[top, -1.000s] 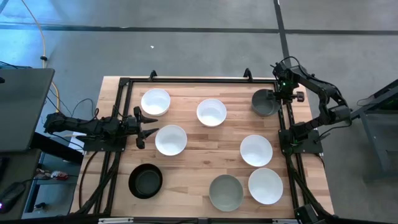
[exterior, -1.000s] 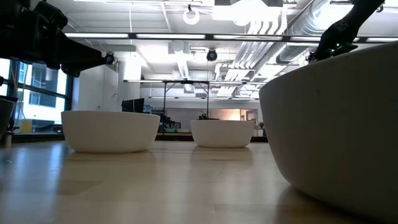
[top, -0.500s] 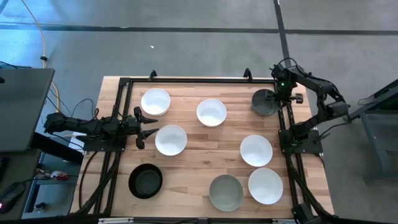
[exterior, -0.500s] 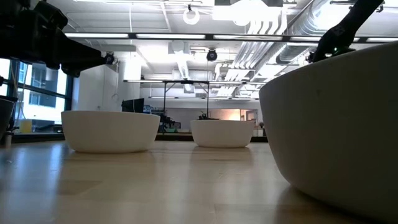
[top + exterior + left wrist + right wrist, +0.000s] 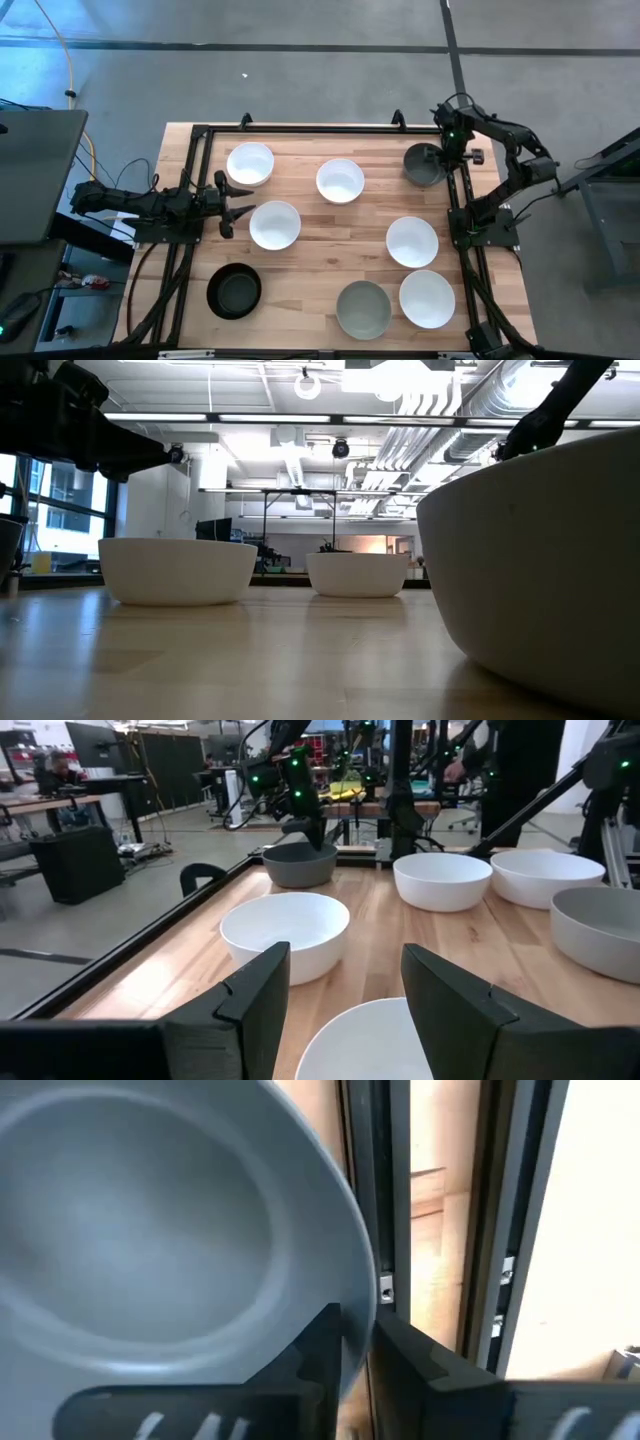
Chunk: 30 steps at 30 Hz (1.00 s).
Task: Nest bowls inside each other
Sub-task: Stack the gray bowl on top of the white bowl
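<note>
Eight bowls stand apart on the wooden table, each on its base. Five are white: point(image 5: 250, 163), point(image 5: 340, 180), point(image 5: 274, 224), point(image 5: 412, 241), point(image 5: 427, 298). A grey one point(image 5: 363, 309) sits near the front and a black one point(image 5: 234, 291) at the front left. A second grey bowl point(image 5: 423, 166) stands at the far right, with my right gripper point(image 5: 447, 157) pointing down and shut on its right rim. My left gripper point(image 5: 238, 205) waits at the left edge, level and open, just short of a white bowl point(image 5: 375, 1040). My right gripper pinches the grey bowl's rim point(image 5: 357, 1305) on the side nearest the table's right rail. One finger point(image 5: 315, 1350) is inside the bowl and the other finger point(image 5: 425, 1365) outside. The fingers come from above, pointing steeply down. The bowl point(image 5: 300, 866) stands upright on the table.
A black metal frame point(image 5: 455, 205) runs round the table; its right rail point(image 5: 392, 1220) passes close beside the held bowl. Open wood lies in the table's middle between the bowls. A dark screen point(image 5: 35, 175) stands off the table's left side.
My right gripper has tipped a little steeper over the grey bowl's right rim. The bowl has stayed where it was.
</note>
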Each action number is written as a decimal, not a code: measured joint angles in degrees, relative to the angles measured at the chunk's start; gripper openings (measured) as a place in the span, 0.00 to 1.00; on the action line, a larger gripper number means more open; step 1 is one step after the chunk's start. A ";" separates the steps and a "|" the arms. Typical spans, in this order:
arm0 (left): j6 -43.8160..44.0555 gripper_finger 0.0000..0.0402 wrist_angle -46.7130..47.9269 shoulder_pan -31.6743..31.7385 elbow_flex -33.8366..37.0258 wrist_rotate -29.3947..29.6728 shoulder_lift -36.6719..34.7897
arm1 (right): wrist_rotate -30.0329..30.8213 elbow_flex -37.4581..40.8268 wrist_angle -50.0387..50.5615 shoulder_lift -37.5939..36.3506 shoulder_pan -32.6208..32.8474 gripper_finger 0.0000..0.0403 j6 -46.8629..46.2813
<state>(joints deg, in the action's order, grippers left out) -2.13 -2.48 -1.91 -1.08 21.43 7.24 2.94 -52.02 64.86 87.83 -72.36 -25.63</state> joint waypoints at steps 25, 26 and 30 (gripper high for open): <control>0.00 0.45 0.02 0.00 0.00 -0.22 0.00 | 0.48 -0.43 -0.61 -1.14 0.92 0.00 0.11; 0.00 0.45 0.02 0.00 0.00 -0.19 0.01 | 0.44 -0.72 -1.05 -1.30 1.19 0.00 0.20; 0.00 0.45 0.02 0.00 0.00 -0.20 -0.01 | -0.44 -2.35 -1.73 -1.38 1.97 0.00 0.03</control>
<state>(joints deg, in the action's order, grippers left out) -2.13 -2.46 -1.91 -1.08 21.23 7.22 2.50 -54.37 63.12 86.46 -70.38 -25.60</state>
